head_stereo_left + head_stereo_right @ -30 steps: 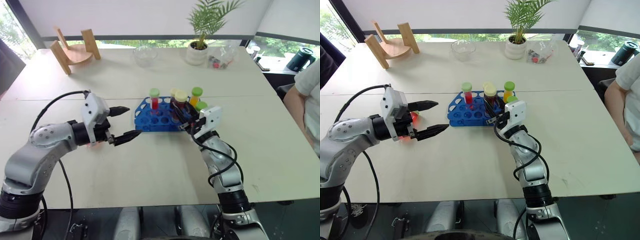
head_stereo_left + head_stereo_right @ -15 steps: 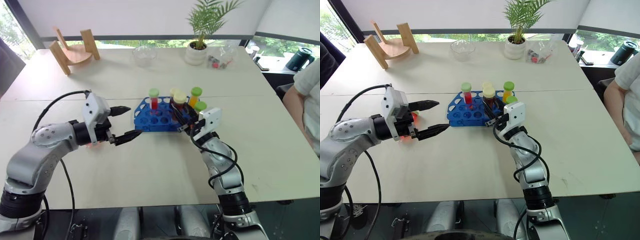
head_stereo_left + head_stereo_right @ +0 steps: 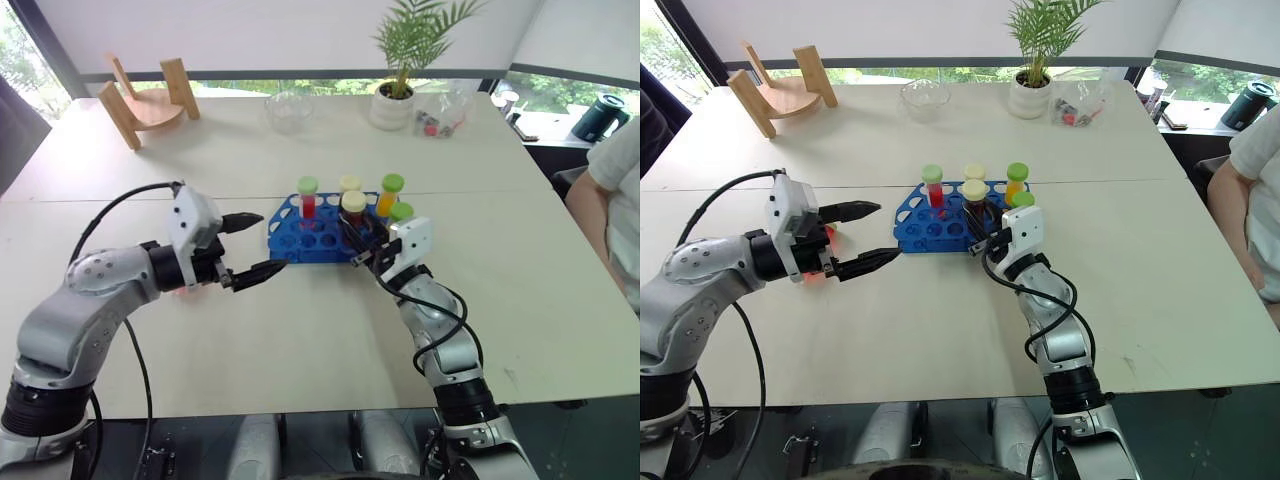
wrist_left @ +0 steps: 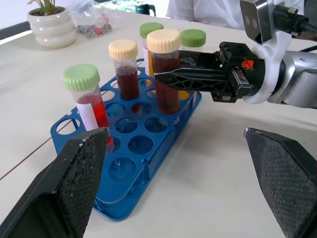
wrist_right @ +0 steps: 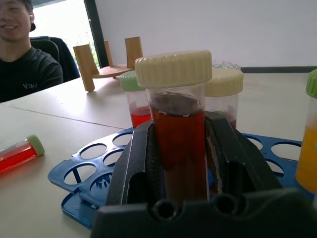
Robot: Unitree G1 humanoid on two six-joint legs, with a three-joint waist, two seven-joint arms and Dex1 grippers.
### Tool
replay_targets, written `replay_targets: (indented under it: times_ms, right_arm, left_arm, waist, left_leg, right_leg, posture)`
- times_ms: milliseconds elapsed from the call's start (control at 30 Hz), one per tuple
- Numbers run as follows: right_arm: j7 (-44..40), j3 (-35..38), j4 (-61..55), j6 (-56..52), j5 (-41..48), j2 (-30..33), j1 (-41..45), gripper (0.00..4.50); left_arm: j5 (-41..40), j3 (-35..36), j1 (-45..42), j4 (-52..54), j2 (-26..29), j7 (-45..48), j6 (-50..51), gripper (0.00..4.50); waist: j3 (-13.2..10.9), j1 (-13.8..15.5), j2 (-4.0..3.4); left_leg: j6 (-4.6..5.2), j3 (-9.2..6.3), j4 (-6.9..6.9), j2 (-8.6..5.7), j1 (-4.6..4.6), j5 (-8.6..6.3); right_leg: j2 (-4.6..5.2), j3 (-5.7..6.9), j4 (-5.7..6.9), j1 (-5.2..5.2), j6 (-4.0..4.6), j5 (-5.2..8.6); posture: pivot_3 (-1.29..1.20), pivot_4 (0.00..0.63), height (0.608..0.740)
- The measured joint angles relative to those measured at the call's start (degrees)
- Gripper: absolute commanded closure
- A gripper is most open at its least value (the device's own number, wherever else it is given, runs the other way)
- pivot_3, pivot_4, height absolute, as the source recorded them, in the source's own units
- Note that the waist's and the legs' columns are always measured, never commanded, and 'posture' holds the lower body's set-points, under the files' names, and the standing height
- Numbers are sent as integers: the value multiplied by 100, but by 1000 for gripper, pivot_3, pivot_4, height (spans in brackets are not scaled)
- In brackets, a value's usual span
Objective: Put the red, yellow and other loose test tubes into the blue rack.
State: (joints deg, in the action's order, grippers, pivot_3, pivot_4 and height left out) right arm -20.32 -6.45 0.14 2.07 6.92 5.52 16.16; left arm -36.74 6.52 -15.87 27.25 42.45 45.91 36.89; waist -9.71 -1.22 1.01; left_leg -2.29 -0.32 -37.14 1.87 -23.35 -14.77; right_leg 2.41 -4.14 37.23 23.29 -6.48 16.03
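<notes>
Tubes are going into the blue rack one at a time, and the one in hand now sits lower than a second ago: the right claw, clenched on a cream-capped tube of dark red liquid, has carried it down so its foot sits among the holes on the rack's near-right side. That suggests the insertion is nearly finished; what remains is likely to seat it fully and let go. Just beyond the right claw stand a second cream-capped tube, a green-capped red tube, and a green-capped orange tube; another green cap rises beside the right claw.

The right forearm reaches forward over the surface, its claw about level, gripping the tube below the cap. The left claw hangs released, fingers spread wide, just off the rack's left edge and pointing toward it, unchanged over the last second. Beneath it a loose red tube lies on its side on the surface, not yet racked.
</notes>
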Motion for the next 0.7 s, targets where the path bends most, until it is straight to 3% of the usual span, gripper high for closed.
replay_targets:
  times_ms: [33, 200, 333, 467, 700]
  right_arm:
    - [-19, 0, 0, 0, 2, 3, 0, 2607]
    - [-152, -3, -8, -35, 18, 69, -76, 171]
    - [-251, 5, -353, -273, 16, 384, -414, 79]
    - [-639, 135, -1466, -1101, 393, 1050, -1034, 79]
    - [-1955, 749, -3117, -2739, 1935, 2911, -1505, 79]
  left_arm:
    - [0, -14, 0, 0, -3, -3, 0, 0]
    - [0, -15, 28, 10, -2, -30, 0, 0]
    - [0, 1, 214, 74, 41, -90, 22, 0]
    - [-7, 232, 359, 114, 308, -169, 211, 0]
    - [418, 326, 144, -244, 792, -672, 755, 0]
  waist:
    - [0, 0, 0]
    - [0, 0, 0]
    - [0, 12, 0]
    - [0, 24, 0]
    - [-4, 22, 2]
  left_leg:
    - [0, 0, 0, 0, 0, 0]
    - [0, 0, 0, 0, 0, 0]
    - [0, 0, 0, -1, -1, 0]
    - [0, -1, 0, -2, -2, 0]
    - [1, -3, -12, -2, 7, 0]
  right_leg:
    - [0, 0, 0, 0, 0, 0]
    - [0, 0, 0, 0, 0, 0]
    - [3, 0, -1, -1, 0, 0]
    - [4, 0, -2, -2, 0, 1]
    - [-1, 0, -2, -15, 4, 3]
  posture:
    - [0, 150, 740]
    - [0, 150, 740]
    - [0, 150, 740]
    - [0, 150, 740]
    - [0, 150, 740]
